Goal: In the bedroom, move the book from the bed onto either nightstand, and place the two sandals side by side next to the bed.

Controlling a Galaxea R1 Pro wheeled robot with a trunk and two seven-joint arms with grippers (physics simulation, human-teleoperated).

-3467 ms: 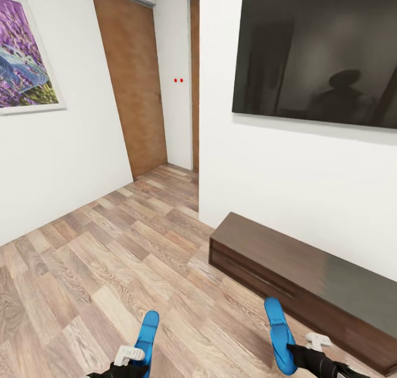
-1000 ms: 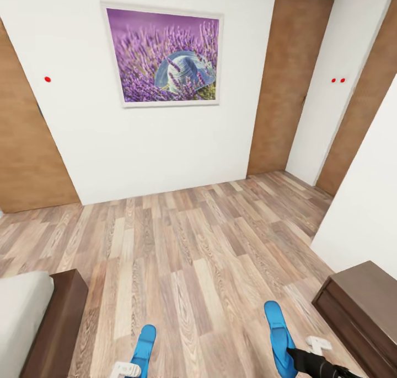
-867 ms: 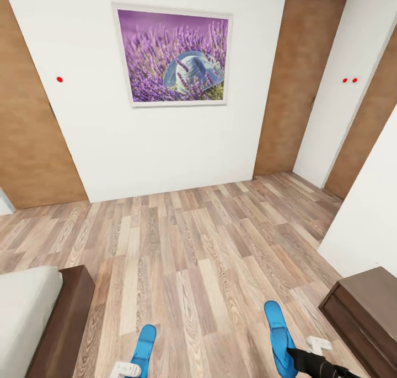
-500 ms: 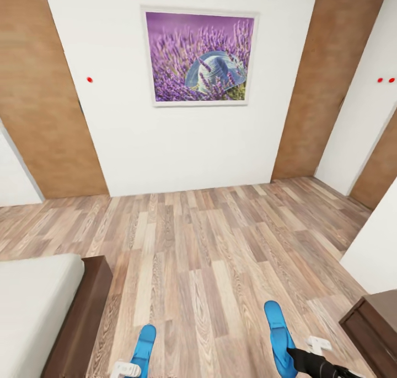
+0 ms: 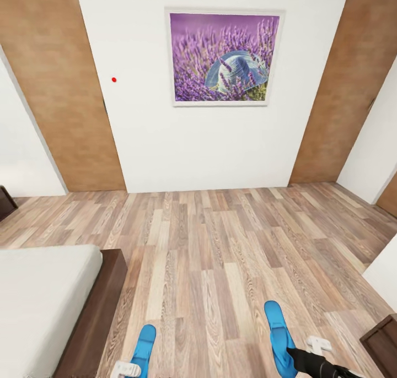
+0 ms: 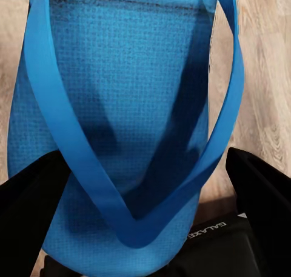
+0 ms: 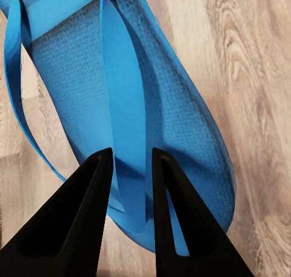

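While each arm is carrying one of the two sandals low at the bottom edge of the head view, the left sandal (image 5: 144, 342) is sitting in the left gripper (image 5: 128, 369) at lower left and the right sandal (image 5: 279, 336) in the right gripper (image 5: 310, 351) at lower right, both hanging above the wood floor (image 5: 220, 257). Seen from the right wrist, the right jaws are pinching a single blue strap of the sandal (image 7: 130, 131) between two dark fingers (image 7: 79, 228). Seen from the left wrist, the jaws are standing wide on either side of the V-shaped strap; I cannot tell whether they are pressing it. The bed (image 5: 38, 306) is lying at lower left, its dark frame edge facing the open floor. These flip-flops are looking light, thin and bendy, so a strap hold is likely letting the sole swing; gripping across the sole edge would probably be steadier for setting them down flat beside the bed.
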